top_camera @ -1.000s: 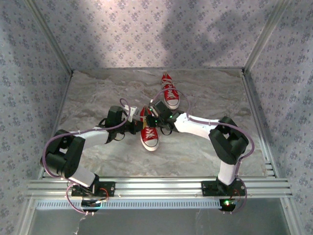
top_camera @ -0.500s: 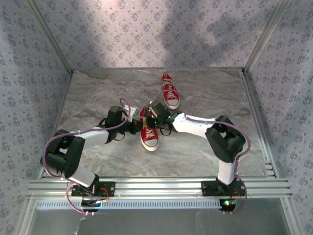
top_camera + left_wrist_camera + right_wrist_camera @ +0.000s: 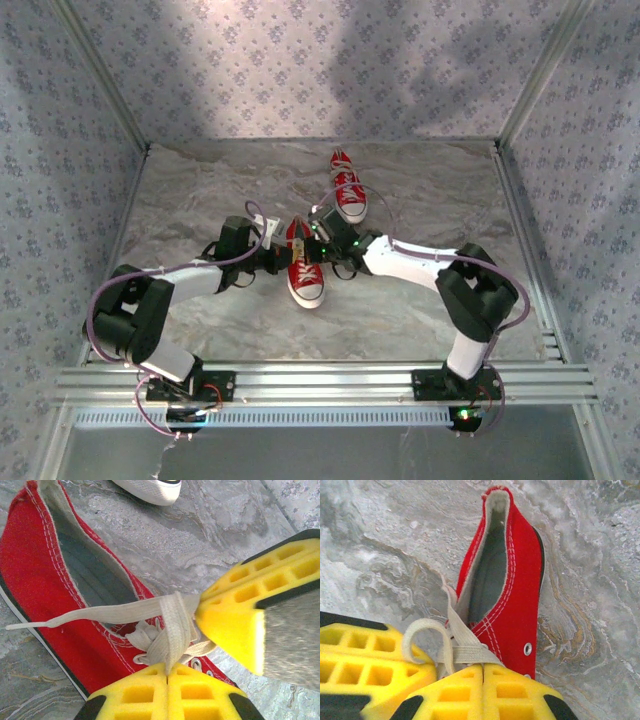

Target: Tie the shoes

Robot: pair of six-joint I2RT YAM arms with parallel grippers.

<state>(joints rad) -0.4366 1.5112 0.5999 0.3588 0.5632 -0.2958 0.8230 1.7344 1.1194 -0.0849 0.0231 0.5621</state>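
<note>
Left tool point(image 3: 167, 676): clenched on lace point(image 3: 172, 620)
Right tool point(image 3: 482, 677): clenched on lace
Near shoe point(image 3: 306, 270): between both tools, just below them

One shoe point(image 3: 306, 278) is lying between the left gripper point(image 3: 283, 257) and right gripper point(image 3: 316, 250), laces point(image 3: 170, 625) running into both; the other shoe point(image 3: 349, 192) is sitting beyond them.

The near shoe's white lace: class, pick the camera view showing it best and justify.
Left wrist view: the lace stretches across the shoe opening, its crossing and loose end sharp. Right wrist view shows one loop and strands. Top external view: the lace is too small to trace.
</note>
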